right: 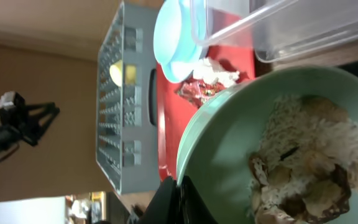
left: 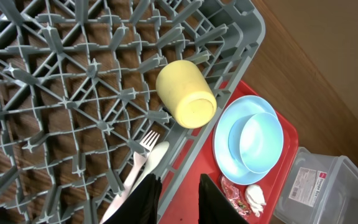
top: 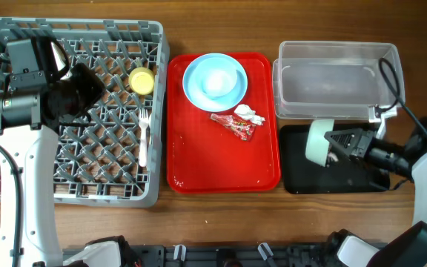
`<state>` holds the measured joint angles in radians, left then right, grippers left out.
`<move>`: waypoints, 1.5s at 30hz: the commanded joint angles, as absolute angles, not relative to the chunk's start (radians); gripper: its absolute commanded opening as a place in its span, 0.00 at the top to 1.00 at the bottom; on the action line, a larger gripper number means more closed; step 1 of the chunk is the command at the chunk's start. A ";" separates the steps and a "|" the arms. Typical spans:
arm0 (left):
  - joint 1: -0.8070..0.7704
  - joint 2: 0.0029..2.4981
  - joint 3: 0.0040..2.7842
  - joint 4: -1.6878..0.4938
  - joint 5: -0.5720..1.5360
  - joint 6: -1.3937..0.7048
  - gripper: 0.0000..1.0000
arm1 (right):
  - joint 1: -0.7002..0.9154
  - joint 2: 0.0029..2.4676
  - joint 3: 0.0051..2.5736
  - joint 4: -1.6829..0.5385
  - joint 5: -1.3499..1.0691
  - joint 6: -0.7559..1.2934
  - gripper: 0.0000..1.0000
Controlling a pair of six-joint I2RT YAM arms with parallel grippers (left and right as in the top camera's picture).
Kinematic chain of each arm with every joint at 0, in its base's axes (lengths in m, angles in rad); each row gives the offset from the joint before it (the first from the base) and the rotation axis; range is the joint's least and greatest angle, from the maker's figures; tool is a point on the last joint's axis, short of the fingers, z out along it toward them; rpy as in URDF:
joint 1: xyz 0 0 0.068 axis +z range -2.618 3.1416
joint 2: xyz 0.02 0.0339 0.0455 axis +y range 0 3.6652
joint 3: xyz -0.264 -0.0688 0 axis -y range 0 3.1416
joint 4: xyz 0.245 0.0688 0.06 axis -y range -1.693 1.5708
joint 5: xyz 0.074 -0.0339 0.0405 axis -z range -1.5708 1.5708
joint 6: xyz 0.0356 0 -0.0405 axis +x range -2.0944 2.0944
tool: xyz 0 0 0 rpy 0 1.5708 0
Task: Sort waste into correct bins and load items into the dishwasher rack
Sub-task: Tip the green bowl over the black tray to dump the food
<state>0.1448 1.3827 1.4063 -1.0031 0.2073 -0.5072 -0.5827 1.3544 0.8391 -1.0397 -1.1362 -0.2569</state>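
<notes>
My right gripper [top: 332, 142] is shut on the rim of the pale green bowl [top: 318, 140], which is tipped on its side over the black tray [top: 302, 180]. Beige food scraps [right: 303, 168] cling inside that bowl [right: 229, 137]. My left gripper [left: 179, 200] hangs open over the grey dishwasher rack [top: 117, 37], nothing between its fingers. In the rack lie the yellow cup [top: 141, 80], the white fork [top: 144, 137] and the spoon [left: 156, 155]. On the red tray the light blue bowl [top: 214, 78] sits on its plate [left: 225, 158], with the red wrapper [top: 233, 124] and white tissue [top: 248, 113] beside them.
The clear tub [top: 337, 52] stands behind the black tray at the right. The red serving tray [top: 199, 163] lies between rack and bins. Brown wooden table surrounds everything, and the left arm [top: 24, 170] reaches up across the rack's left side.
</notes>
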 commanded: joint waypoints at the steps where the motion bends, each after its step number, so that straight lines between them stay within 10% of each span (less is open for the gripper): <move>1: 0.141 1.388 1.406 -1.004 0.209 -0.502 0.78 | -0.602 1.337 0.825 -1.080 -1.209 -0.332 0.96; 45: 0.141 1.395 1.406 -1.002 0.213 -0.502 0.77 | -0.604 1.337 0.803 -0.957 -1.568 -0.086 0.96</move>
<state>0.1448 1.3838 1.4059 -0.9989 0.2073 -0.5072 -0.6041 1.3479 0.7944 -0.9722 -1.4815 -0.0532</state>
